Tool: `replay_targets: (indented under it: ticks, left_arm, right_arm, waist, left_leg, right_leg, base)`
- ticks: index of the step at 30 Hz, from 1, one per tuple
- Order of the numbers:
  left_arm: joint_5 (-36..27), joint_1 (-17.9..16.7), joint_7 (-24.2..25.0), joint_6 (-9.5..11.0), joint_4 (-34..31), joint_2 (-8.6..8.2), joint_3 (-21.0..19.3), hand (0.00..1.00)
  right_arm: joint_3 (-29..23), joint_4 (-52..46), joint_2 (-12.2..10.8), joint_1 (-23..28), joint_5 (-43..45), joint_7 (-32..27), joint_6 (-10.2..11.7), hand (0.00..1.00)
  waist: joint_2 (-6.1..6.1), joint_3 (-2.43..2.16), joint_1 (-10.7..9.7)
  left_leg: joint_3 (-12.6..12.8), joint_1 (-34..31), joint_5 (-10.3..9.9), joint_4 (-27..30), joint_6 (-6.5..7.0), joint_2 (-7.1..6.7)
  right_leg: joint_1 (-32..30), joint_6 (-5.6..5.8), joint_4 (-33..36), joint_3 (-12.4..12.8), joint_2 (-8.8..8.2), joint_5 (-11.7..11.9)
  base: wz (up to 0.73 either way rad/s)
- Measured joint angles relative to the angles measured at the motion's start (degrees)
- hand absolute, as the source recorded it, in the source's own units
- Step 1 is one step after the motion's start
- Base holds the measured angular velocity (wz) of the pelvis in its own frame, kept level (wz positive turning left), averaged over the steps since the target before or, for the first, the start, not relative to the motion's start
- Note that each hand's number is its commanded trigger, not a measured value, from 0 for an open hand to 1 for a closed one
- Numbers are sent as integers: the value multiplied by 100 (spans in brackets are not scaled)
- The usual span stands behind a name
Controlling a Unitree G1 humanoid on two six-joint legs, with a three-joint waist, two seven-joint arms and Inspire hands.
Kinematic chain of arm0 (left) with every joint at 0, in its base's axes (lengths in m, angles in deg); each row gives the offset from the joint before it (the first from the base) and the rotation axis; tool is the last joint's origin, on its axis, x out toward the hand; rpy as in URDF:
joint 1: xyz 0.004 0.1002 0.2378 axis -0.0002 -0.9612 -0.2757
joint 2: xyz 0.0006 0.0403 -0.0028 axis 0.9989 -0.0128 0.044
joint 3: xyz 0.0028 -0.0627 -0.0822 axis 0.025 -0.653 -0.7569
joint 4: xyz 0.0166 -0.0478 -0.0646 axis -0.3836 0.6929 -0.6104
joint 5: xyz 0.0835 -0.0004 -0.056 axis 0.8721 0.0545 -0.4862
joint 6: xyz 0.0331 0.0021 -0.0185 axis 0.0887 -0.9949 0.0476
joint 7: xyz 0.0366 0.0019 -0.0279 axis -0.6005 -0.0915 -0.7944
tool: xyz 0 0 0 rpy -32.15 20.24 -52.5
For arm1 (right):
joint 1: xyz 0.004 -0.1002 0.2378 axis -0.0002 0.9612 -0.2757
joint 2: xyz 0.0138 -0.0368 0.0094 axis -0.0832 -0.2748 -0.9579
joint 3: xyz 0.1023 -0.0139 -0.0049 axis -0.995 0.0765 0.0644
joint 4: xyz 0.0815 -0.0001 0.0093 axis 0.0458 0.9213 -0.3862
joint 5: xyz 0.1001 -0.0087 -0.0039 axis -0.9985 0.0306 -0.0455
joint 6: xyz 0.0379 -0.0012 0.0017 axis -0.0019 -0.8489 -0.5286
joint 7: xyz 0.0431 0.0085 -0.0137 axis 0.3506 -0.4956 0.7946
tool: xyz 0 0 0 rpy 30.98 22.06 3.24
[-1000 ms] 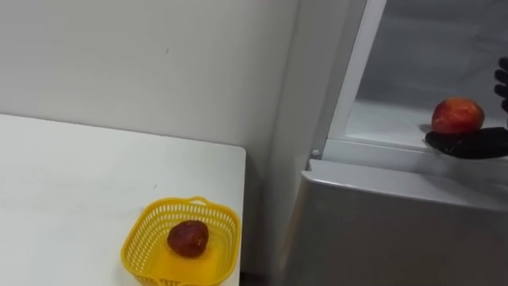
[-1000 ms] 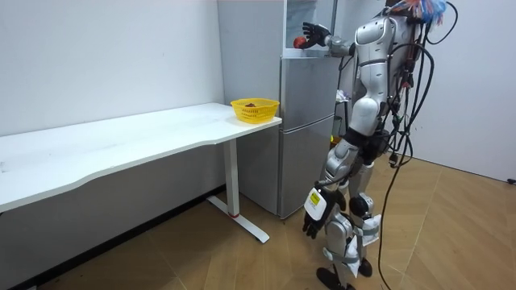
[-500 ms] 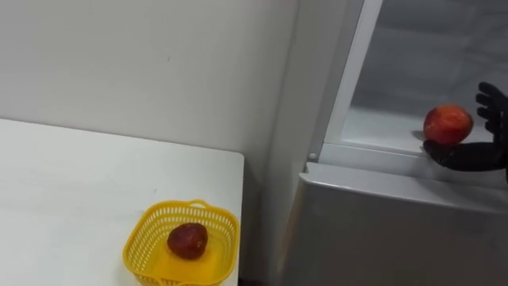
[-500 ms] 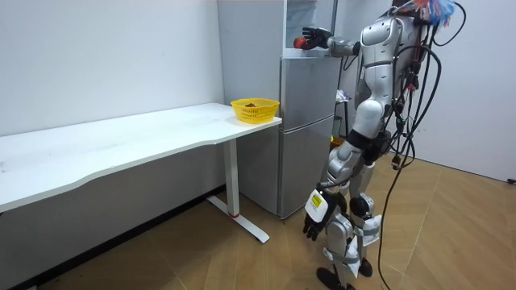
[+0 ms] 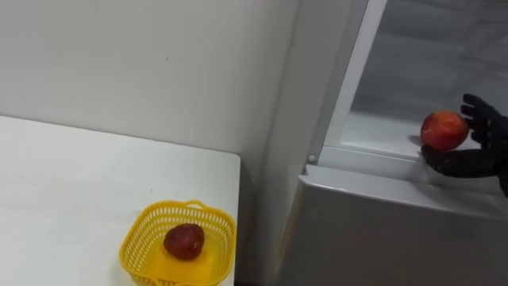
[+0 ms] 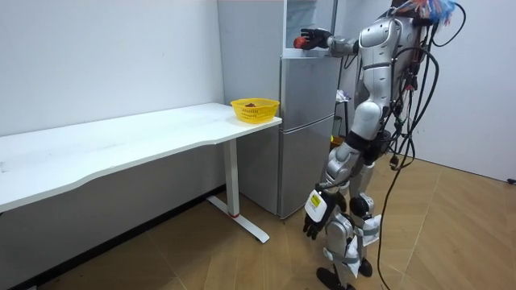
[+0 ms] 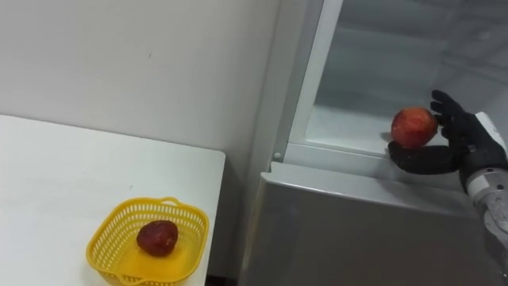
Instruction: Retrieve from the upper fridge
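the right hand [image 5: 486, 151] is open at a red apple [image 5: 443, 130] at the front lip of the fridge's [image 5: 381, 230] open upper compartment, its thumb under the fruit and its fingers spread at its right side. the apple sits just above the compartment's sill. to the left, a yellow basket [image 5: 190, 206] stands on the corner of the white bench [image 5: 71, 183] with a dark red fruit [image 5: 183, 241] inside. in the room view the robot stands upright facing the fridge, its left hand [image 6: 313, 228] hanging low by its legs.
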Motion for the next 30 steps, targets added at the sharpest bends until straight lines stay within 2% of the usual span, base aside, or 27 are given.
replay_targets:
  ticks: [3, 7, 11, 16, 25, 30]
  left_arm:
    - [0, -16, -2, -1, 4, 5, 1, 0]
    - [2, -29, 3, -30, 8, 3, -8, 0]
    - [5, -39, 4, -118, 6, 6, -8, 0]
    - [3, -48, 4, -132, 4, 15, -3, 0]
    - [7, -142, 11, -130, -2, 35, -4, 0]
    - [19, -111, 9, -131, -1, 35, -1, 0]
  right_arm:
    - [0, 20, 0, -47, -210, 57, -41, 0]
    - [-4, 20, 1, -94, -296, 73, -113, 0]
    - [-6, 58, 78, -111, -340, 70, -125, 0]
    - [-5, 165, 140, -111, -367, -17, -126, 0]
    - [4, 252, 141, -111, -335, -20, -180, 0]
    - [2, 260, 141, -117, -344, -124, -172, 0]
  waist:
    - [-22, 23, 4]
    - [-22, 24, 5]
    - [-30, 13, -1]
    - [-61, -10, 2]
    - [-67, -11, 18]
    - [-39, 9, 35]
  left_leg:
    - [0, -1, 0, -2, 0, -1]
    - [-4, -34, 0, -2, 0, 0]
    - [-13, -37, 0, 1, 0, -1]
    - [-49, -35, 1, 17, 0, -1]
    - [-72, -32, 0, 17, -1, -2]
    - [-79, -84, 0, 38, -1, -6]
  right_leg:
    - [0, 0, -2, -6, 2, 0]
    - [-28, 0, -5, -29, 13, 0]
    - [-27, 0, -5, -149, 12, 0]
    - [9, 0, -4, -329, -32, 0]
    - [13, 0, -1, -320, -30, 0]
    - [-23, 0, -4, -332, -27, 0]
  base:
    - [0]
    - [0]
    - [0]
    - [5]
    - [0]
    - [0]
